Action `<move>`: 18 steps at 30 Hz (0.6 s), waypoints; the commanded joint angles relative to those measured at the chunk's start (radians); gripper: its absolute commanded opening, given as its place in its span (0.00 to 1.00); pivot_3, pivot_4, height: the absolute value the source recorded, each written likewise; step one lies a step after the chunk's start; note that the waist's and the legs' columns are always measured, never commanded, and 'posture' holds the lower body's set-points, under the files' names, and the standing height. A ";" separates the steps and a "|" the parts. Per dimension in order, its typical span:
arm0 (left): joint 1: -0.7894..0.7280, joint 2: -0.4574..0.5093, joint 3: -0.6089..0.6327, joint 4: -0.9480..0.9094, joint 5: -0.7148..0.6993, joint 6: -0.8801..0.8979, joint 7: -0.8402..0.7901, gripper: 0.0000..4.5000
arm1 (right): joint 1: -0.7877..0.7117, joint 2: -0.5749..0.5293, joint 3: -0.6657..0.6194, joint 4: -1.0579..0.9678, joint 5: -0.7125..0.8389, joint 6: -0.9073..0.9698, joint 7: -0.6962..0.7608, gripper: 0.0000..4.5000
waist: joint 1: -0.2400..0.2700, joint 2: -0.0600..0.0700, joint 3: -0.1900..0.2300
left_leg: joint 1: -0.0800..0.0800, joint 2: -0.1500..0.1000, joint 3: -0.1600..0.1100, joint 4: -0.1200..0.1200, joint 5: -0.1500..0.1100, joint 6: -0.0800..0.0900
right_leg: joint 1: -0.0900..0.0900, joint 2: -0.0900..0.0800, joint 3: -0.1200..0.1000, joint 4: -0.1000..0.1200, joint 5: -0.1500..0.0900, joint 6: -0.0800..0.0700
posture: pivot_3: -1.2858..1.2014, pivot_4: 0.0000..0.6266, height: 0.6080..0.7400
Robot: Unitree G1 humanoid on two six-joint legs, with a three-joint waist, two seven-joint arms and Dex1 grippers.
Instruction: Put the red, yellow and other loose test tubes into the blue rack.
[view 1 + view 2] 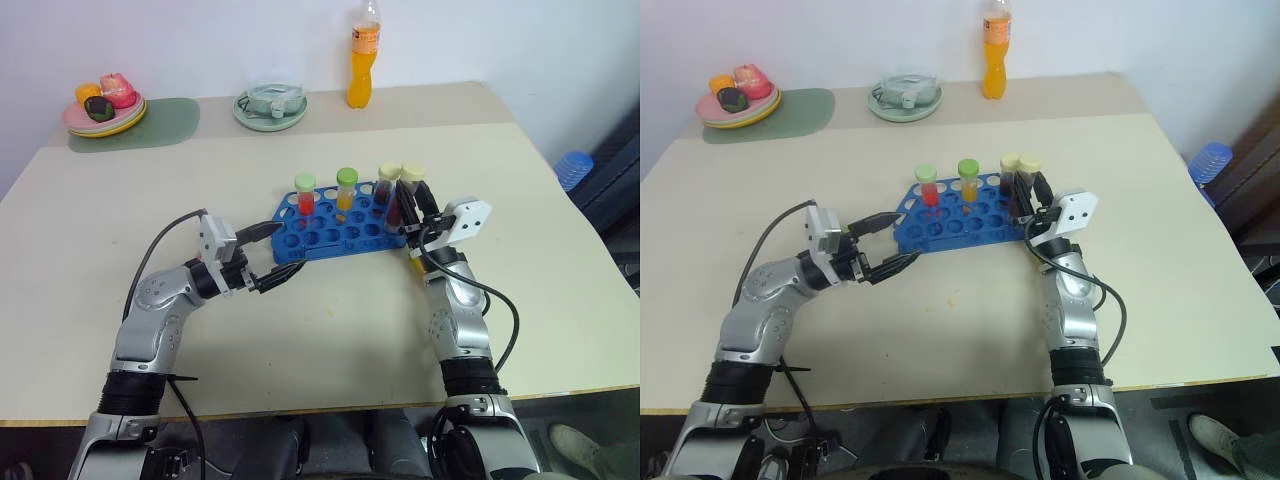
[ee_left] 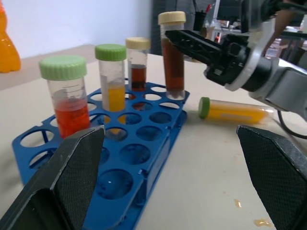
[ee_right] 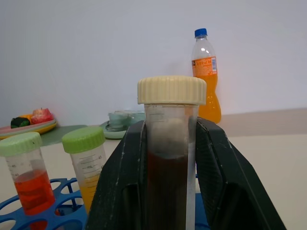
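Three capped plastic test tubes stand upright in the blue perforated plastic rack (image 1: 335, 225) at the middle of the beige tabletop (image 1: 300, 330): a green-capped tube of red liquid (image 1: 305, 195), a green-capped tube of yellow liquid (image 1: 346, 189), and a cream-capped tube of dark brown liquid (image 2: 137, 64). The right claw (image 3: 168, 182) is clamped on a second cream-capped brown tube over the rack's right end. One green-capped yellow tube (image 2: 232, 109) lies loose on the tabletop beside the rack, near the right claw. The left claw (image 1: 270, 255) is spread wide and empty at the rack's left end.
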 commanded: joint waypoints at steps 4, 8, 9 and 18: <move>0.008 0.011 0.004 -0.056 -0.012 0.006 0.004 1.00 | 0.006 0.019 0.027 0.075 -0.044 -0.103 -0.002 0.17 | -0.002 0.000 0.000 | 0.000 0.000 0.000 0.000 0.000 0.000 | 0.000 0.000 0.000 0.000 0.000 0.000 | 0.52 0.24 1.00; 0.006 0.013 0.003 -0.053 -0.013 0.007 0.002 1.00 | 0.009 0.020 0.043 0.114 -0.052 -0.167 0.027 0.17 | -0.002 0.000 0.000 | 0.001 0.000 0.000 0.000 0.000 0.000 | 0.000 0.000 0.000 0.000 0.000 0.000 | 0.52 0.24 1.00; 0.004 0.013 0.003 -0.051 -0.013 0.006 0.002 1.00 | 0.009 0.020 0.045 0.120 -0.056 -0.178 0.028 0.17 | -0.002 0.000 0.000 | 0.001 0.000 0.000 0.000 0.000 0.000 | 0.000 0.000 0.000 0.000 0.000 0.000 | 0.52 0.24 1.00; 0.009 0.008 -0.001 -0.054 -0.012 0.005 0.006 1.00 | 0.016 -0.028 0.049 0.069 -0.116 -0.155 -0.018 0.93 | 0.001 0.000 0.000 | 0.001 0.000 0.000 0.000 0.000 0.000 | 0.000 0.000 0.000 0.001 0.000 0.000 | 0.52 0.24 1.00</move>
